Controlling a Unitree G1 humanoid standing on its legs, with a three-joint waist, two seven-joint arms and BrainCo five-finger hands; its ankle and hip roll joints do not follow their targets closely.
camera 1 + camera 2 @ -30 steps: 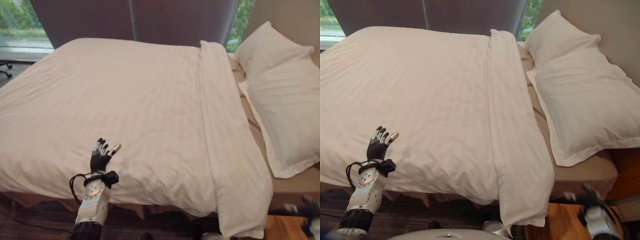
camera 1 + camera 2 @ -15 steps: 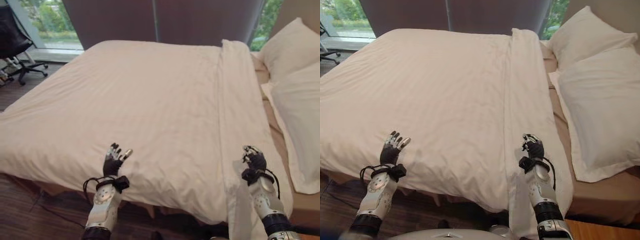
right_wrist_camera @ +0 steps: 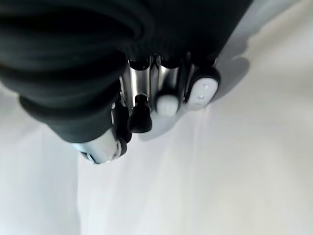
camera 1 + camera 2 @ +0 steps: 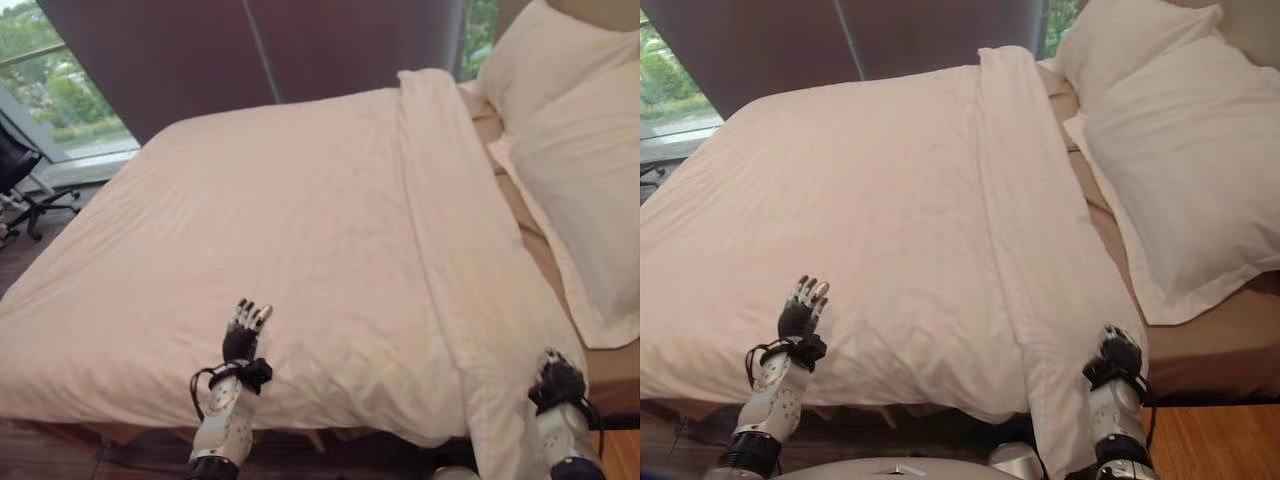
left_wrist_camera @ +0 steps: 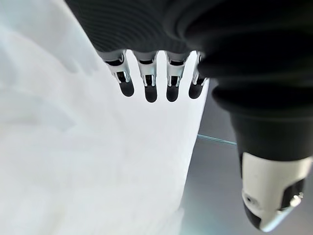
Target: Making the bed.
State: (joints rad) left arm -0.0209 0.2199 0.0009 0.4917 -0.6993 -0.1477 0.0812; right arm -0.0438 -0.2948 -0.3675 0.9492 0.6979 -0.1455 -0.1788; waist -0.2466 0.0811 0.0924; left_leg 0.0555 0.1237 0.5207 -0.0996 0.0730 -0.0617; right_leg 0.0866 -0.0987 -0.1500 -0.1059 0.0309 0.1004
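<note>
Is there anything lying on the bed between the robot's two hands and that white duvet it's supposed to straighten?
Nothing visible. The left hand hovers open over the duvet near the bed's near edge, and the right hand is at its folded-back band. The pillows lie off to the right.

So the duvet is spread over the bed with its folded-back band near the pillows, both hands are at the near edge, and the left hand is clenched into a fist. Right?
Not quite. The left hand is open, its fingers straight above the duvet, as the left wrist view shows. The rest holds: the folded-back band lies near the pillows, and the right hand is also at the near edge.
</note>
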